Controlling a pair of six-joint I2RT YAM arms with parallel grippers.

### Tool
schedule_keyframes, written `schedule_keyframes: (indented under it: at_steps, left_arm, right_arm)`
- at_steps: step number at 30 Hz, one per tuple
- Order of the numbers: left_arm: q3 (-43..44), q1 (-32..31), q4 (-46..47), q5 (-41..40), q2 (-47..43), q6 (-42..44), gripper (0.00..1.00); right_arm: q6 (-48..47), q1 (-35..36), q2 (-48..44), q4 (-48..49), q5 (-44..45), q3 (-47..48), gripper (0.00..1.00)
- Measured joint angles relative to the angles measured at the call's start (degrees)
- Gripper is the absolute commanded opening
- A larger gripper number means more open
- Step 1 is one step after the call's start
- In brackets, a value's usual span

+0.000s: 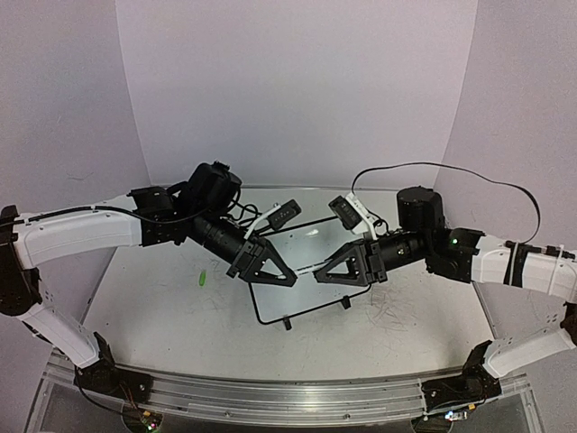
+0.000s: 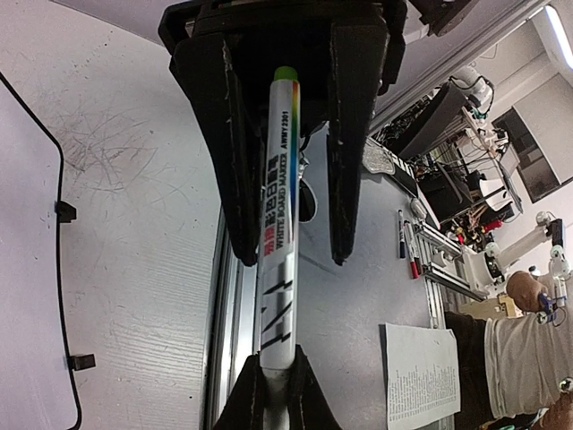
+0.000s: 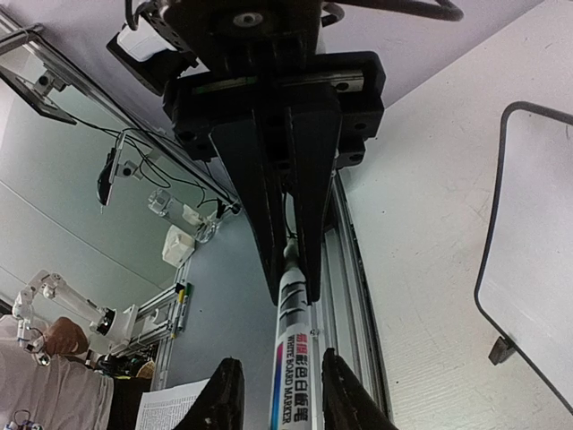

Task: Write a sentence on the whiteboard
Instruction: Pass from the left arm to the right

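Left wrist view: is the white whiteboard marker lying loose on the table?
No. The white whiteboard marker is off the table, clamped between the left gripper fingers, its far end at the right gripper.

White link shells on both arms, black joint housings between; black triangular left gripper [image 1: 287,275] and right gripper [image 1: 322,275], finger faces scuffed and chipped; black cable along the left forearm, another looping high off the right arm toward one o'clock; small green light on the right wrist housing; black bases at six o'clock.
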Motion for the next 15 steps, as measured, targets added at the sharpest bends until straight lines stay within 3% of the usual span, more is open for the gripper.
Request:
schedule_keyframes:
  at_steps: [15]
  left_arm:
    - [0.02, -0.5, 0.0, 0.0, 0.01, 0.1, 0.0]
  right_arm:
    - [4.28, 0.04, 2.2, 6.15, -0.57, 0.09, 0.16]
